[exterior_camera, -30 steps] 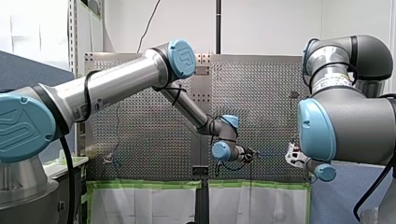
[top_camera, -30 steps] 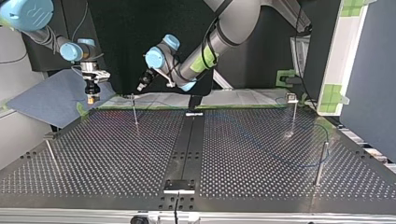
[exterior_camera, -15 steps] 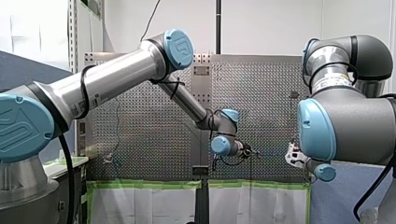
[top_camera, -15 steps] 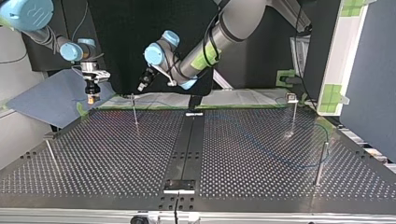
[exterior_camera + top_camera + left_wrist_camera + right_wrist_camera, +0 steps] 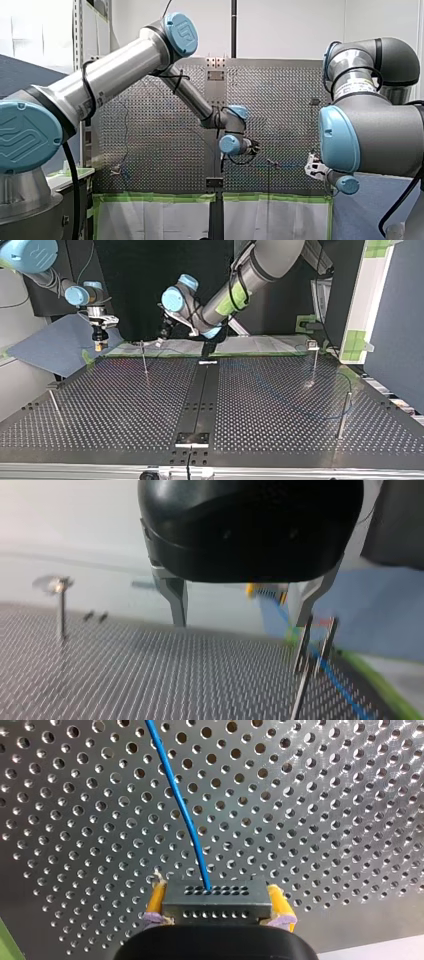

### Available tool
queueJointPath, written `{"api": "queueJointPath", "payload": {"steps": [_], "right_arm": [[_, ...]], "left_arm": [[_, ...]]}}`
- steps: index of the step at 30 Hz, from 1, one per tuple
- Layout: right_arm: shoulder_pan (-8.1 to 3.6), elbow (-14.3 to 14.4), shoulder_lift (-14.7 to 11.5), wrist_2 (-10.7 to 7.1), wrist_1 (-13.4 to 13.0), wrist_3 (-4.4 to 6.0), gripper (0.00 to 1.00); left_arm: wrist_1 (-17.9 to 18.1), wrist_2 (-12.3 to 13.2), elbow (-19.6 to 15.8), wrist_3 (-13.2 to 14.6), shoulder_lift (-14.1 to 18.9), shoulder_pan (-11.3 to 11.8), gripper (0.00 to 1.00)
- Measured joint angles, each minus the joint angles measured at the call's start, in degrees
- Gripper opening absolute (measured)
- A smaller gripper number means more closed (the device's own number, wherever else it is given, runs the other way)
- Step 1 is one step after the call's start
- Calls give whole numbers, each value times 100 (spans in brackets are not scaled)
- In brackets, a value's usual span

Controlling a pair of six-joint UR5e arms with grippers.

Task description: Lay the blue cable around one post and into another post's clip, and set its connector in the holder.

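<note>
My right gripper (image 5: 217, 917) is shut on a dark connector block (image 5: 216, 901), with a yellow pad (image 5: 157, 900) on each side of it. The blue cable (image 5: 180, 795) runs from the block out over the perforated table. In the top view this gripper (image 5: 100, 344) hangs above the far left corner. My left gripper (image 5: 240, 617) is open and holds nothing. Just ahead of one metal finger (image 5: 306, 600) stands a clip post (image 5: 312, 645), and the blue cable (image 5: 332, 677) passes by it. In the top view my left gripper (image 5: 161, 337) hovers near that thin post (image 5: 144, 359).
More posts stand at the top view's far right (image 5: 313, 362), near right (image 5: 344, 412) and near left (image 5: 54, 405). A black strip runs down the middle to a small plate (image 5: 192, 438) at the near edge. The faint cable (image 5: 280, 390) loops across the right half of the table (image 5: 125, 405).
My left arm's wrist has swung: in the front view its gripper moved left and up, away from the thin post. My right arm and the connector have not moved.
</note>
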Motion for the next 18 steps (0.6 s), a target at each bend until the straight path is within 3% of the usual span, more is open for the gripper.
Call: {"api": "queueJointPath", "payload": {"steps": [7,12,18], "right_arm": [[33,1,0,-3,0,59,0],[53,2,0,-3,1,64,0],[73,3,0,-4,0,66,0]], "left_arm": [[-283,-329,-371,-341,372,122,100],[-496,-436,-614,-255,614,80,100],[-485,-464,-910,-232,910,39,100]]}}
